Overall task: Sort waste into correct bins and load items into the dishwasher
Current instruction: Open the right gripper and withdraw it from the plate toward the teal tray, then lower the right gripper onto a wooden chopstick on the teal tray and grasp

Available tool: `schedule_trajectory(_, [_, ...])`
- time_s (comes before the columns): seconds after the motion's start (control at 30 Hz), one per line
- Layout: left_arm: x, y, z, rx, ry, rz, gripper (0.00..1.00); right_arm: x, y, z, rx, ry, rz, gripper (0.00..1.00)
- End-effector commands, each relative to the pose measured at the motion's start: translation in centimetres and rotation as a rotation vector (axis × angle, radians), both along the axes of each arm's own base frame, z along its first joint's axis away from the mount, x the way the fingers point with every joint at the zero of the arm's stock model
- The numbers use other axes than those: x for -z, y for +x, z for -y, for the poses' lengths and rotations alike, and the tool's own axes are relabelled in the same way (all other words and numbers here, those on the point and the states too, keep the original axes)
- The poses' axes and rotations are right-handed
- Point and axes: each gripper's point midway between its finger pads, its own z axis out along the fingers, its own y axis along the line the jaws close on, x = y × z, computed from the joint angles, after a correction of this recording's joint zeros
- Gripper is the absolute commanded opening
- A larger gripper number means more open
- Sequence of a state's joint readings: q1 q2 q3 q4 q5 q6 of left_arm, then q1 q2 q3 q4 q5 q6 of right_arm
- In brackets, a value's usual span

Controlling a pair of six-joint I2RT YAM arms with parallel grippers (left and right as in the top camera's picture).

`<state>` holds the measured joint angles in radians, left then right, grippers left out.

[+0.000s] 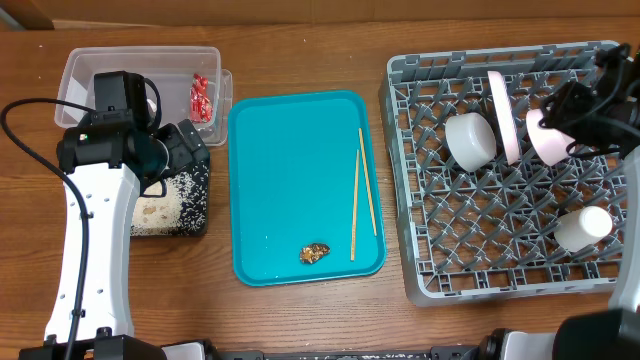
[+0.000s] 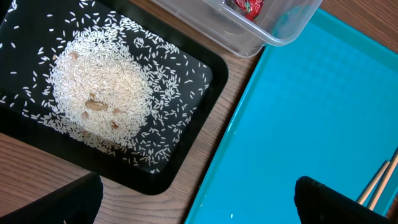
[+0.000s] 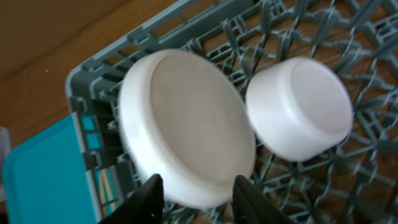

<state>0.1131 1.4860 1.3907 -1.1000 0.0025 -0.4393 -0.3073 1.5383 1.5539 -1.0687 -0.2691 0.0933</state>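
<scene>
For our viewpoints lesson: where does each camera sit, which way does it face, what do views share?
Overhead: above the table, looking down on teal tray, grey rack, both arms.
Left wrist: on left arm, looking down at black tray; left tool shows.
Right wrist: on right arm, facing white dish in rack; right tool shows.
Shared: teal tray, overhead and left wrist.

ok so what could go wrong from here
The pale bowl stands on edge at the right gripper; left unsupported it could tip onto the plate. The thin chopsticks lie flat on the teal tray, hard to pinch, and could slip through the lattice of the rack.
</scene>
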Motion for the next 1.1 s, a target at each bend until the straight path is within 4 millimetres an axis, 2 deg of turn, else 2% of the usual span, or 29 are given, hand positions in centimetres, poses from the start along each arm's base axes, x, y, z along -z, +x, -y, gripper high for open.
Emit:
schedule_trajectory(0.0, [-1.3,0.2,-0.3,-0.017,0.012,0.038,1.0,-1.4,-0.5,-3.1,-0.077,-0.032,0.017,0.42])
schedule_trajectory(0.07, [-1.3,0.2,-0.3,-0.017,0.012,0.038,1.0,-1.2,-0.8,-5.2,-0.128,-0.035,0.0,0.43])
schedule_trajectory(0.13, [-1.3,0.2,-0.3,-0.017,0.012,0.038,1.0,-1.0,-1.2,-8.3,-0.211,-0.03,-0.021,0.44])
schedule_trajectory(0.17, [-1.3,0.2,-0.3,-0.017,0.012,0.038,1.0,-0.8,-1.7,-10.7,-0.277,-0.029,-0.033,0.45])
schedule_trajectory(0.33, [-1.3,0.2,-0.3,-0.017,0.012,0.038,1.0,-0.1,-3.4,-17.9,-0.472,-0.028,-0.061,0.52])
schedule_trajectory(0.43, [-1.3,0.2,-0.3,-0.017,0.012,0.038,1.0,1.1,-4.5,-21.2,-0.526,-0.016,-0.111,0.54])
schedule_trajectory(0.53, [-1.3,0.2,-0.3,-0.017,0.012,0.038,1.0,2.9,-5.0,-23.8,-0.548,-0.021,-0.171,0.54])
schedule_trajectory(0.73, [-1.3,0.2,-0.3,-0.017,0.012,0.038,1.0,7.9,-5.6,-27.1,-0.575,-0.062,-0.316,0.55])
schedule_trajectory(0.83, [-1.3,0.2,-0.3,-0.017,0.012,0.038,1.0,11.0,-6.0,-28.3,-0.549,-0.061,-0.414,0.55])
schedule_trajectory(0.87, [-1.3,0.2,-0.3,-0.017,0.012,0.038,1.0,12.8,-6.4,-28.9,-0.539,-0.065,-0.471,0.55])
schedule_trajectory(1.07, [-1.3,0.2,-0.3,-0.017,0.012,0.038,1.0,17.3,-6.9,-29.9,-0.517,-0.087,-0.581,0.55])
